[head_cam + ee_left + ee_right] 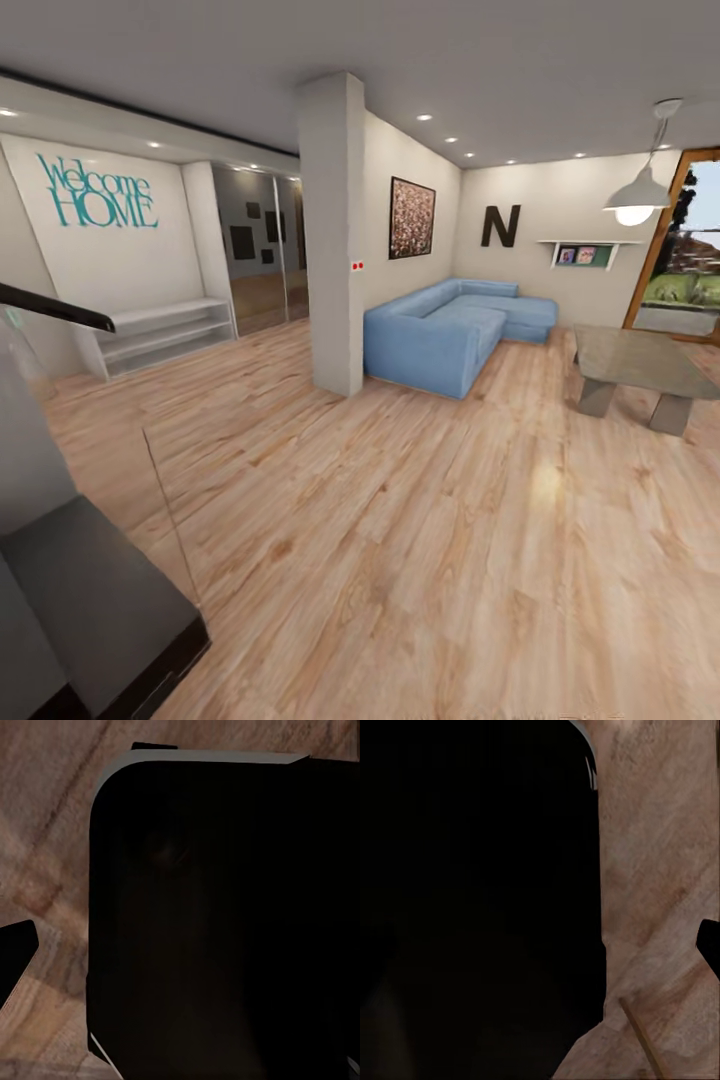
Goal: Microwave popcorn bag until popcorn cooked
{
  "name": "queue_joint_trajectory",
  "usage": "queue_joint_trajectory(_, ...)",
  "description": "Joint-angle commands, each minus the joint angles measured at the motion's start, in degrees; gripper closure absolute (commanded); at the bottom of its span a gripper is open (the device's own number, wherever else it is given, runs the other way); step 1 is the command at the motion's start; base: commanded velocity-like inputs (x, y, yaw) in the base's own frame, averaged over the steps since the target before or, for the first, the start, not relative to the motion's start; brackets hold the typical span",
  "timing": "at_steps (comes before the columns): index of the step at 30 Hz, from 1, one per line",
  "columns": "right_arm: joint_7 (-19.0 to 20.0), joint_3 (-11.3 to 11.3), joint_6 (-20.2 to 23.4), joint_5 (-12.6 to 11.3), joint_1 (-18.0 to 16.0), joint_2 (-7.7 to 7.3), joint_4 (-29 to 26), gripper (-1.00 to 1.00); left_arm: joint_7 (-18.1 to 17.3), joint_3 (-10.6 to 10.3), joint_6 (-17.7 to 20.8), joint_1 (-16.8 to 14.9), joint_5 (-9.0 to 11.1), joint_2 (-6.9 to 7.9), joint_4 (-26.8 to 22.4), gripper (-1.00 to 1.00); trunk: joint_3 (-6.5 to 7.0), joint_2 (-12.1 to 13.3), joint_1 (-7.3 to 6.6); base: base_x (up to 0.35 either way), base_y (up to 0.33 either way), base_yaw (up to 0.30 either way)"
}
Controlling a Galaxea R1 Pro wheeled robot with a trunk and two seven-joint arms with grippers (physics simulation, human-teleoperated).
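Note:
The popcorn bag, the microwave and the countertop are out of view. The head view looks across a living room with a pale wood floor [420,520]. In the left wrist view a black rounded body [225,922] hangs over the wood floor, and a dark tip [15,960] pokes in at the edge. The right wrist view has a large black mass [472,900] beside floor planks, with a small dark tip [711,949] at the border. Whether either gripper is open or shut cannot be made out.
A white pillar [335,235] stands mid-room with a blue corner sofa [450,335] behind it. A grey low table [640,370] is at the right, white shelves [165,335] at the left. A dark slab with a glass panel [90,600] sits close at the lower left.

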Motion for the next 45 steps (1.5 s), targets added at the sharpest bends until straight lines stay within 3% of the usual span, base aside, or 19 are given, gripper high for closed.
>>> queue_joint_trajectory(1,-0.01,0.15,-0.22,-0.81,-0.01,-0.05,0.01,-1.0,-0.01,0.03,-0.13,0.01,0.44,-0.02,-0.02,-1.0,-0.04,-0.02,0.0,0.0,0.0,-0.294)
queue_joint_trajectory(45,-0.02,0.16,-0.56,-1.2,-0.01,-0.19,0.1,-1.0,0.18,-0.03,-0.1,0.01,0.43,-0.02,-0.02,-1.0,0.86,-0.02,0.0,0.022,0.0,-0.294)
